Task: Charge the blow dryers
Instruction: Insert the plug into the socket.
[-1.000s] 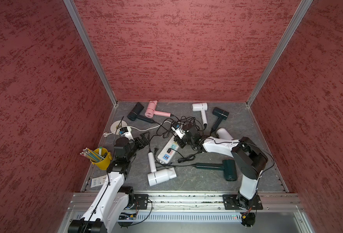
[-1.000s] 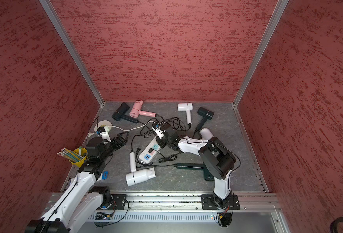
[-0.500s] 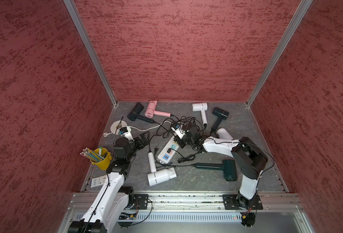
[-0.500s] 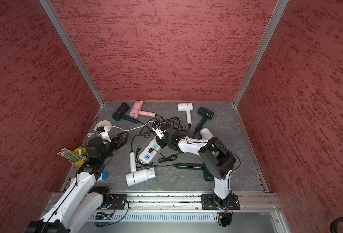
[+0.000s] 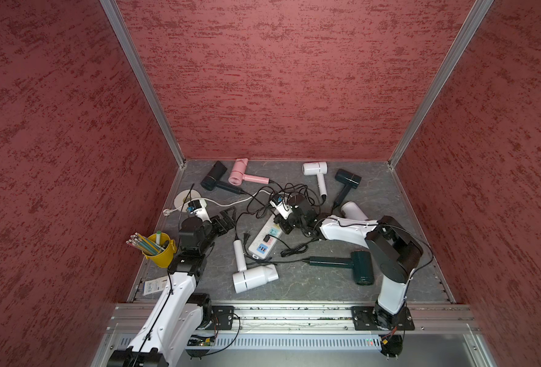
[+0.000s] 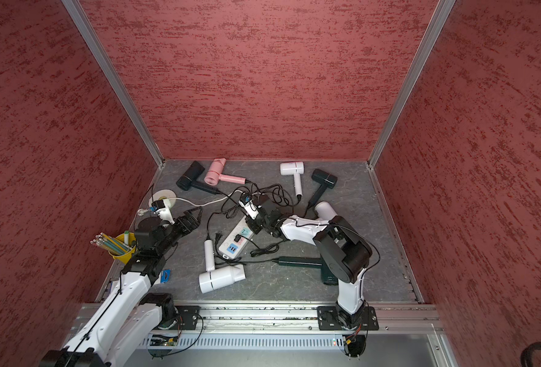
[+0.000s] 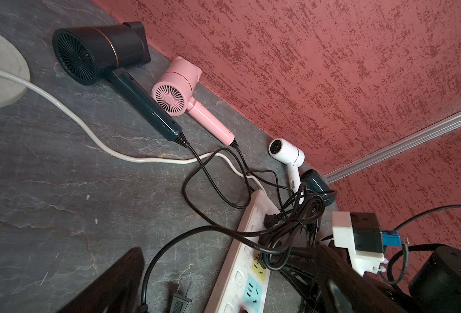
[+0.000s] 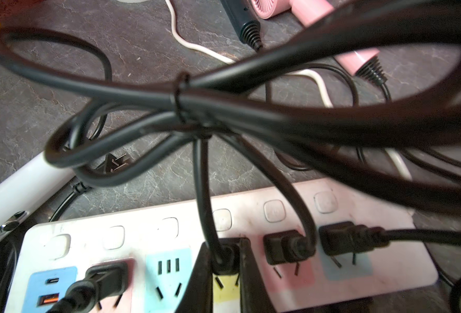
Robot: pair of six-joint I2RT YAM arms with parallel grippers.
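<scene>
By my judgement the task is about half done. In the right wrist view three plugs [image 8: 287, 248] sit in the strip [image 8: 373, 214]. The right gripper [image 8: 224, 271] is clamped on a fourth plug [image 8: 225, 257] at the yellow socket, and I cannot tell whether its pins are fully home. The teal socket [image 8: 168, 268] beside it is free. A loose plug [image 5: 246, 236] lies on the table [image 5: 310, 286] just beside the strip, pins bare. The left gripper [image 5: 228, 217] hangs near it, jaws spread wide and empty. The seven dryers [image 5: 253, 276] lie scattered around the strip, their cords tangled over it. What is left is to seat the held plug, then fetch the loose one. Free sockets look too few for all seven.
</scene>
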